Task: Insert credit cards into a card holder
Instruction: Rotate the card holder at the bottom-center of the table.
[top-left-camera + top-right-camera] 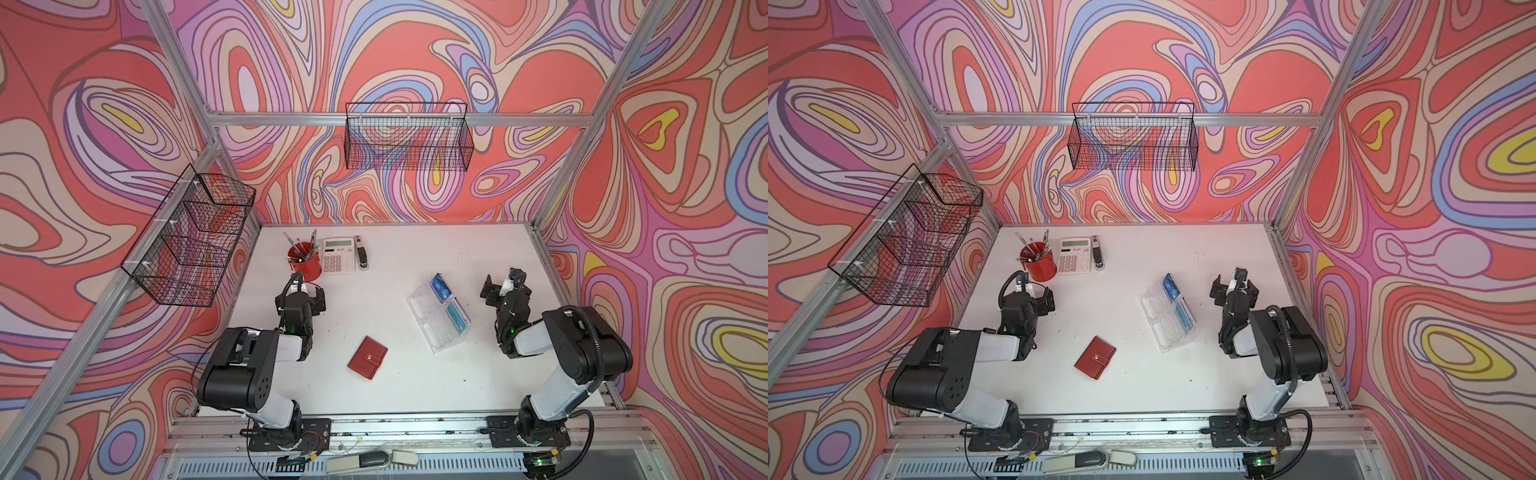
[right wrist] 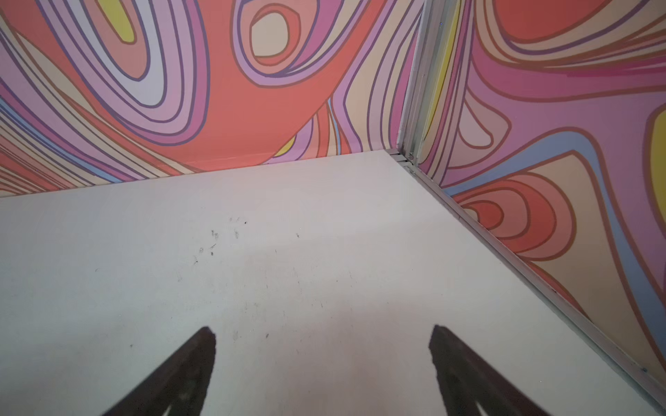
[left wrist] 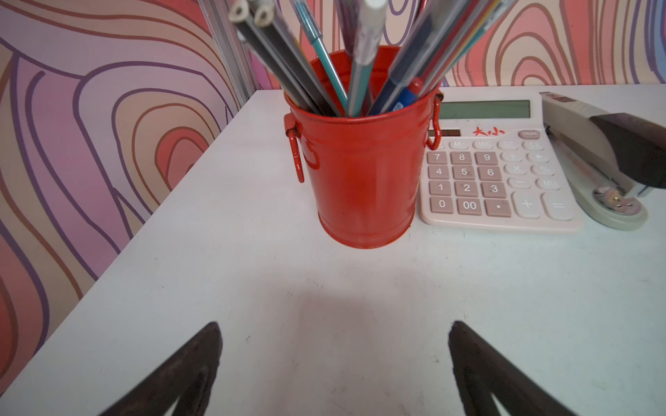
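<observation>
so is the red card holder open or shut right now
Shut. The card holder lies folded flat on the table, its snap tab fastened over the front; in both top views no inner sleeves show.

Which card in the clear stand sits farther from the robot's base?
The dark blue card, in the far tier; the teal card sits in a nearer tier.

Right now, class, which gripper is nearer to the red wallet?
Left. The left gripper is a short way beyond the wallet, toward the back and its own side. The right gripper is farther off, past the clear card stand.
</observation>
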### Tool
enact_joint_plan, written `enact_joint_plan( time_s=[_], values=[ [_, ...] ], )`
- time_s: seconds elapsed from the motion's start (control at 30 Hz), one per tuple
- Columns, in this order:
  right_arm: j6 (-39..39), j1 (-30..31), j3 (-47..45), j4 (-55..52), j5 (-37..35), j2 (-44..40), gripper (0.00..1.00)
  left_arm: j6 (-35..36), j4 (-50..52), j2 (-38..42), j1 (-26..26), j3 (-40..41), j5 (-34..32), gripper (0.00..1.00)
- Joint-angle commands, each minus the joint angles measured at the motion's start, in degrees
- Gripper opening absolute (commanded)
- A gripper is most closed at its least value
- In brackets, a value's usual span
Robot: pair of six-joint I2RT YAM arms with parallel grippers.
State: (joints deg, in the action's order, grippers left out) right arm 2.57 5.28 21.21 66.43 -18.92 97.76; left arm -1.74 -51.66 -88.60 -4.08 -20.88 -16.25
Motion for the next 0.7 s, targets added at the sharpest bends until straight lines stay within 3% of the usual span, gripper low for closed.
enact_joint_plan(
  time_s=[0.0,0.67],
  values=[
    [-1.0,0.2,-0.1,1.2,-0.8,0.3,0.98,0.0,-1.8,-0.2,0.3,0.0,0.4,1.00],
    [-1.0,0.5,0.0,1.0,-0.8,0.4,0.98,0.1,-1.9,-0.2,0.3,0.1,0.4,1.00]
  ],
)
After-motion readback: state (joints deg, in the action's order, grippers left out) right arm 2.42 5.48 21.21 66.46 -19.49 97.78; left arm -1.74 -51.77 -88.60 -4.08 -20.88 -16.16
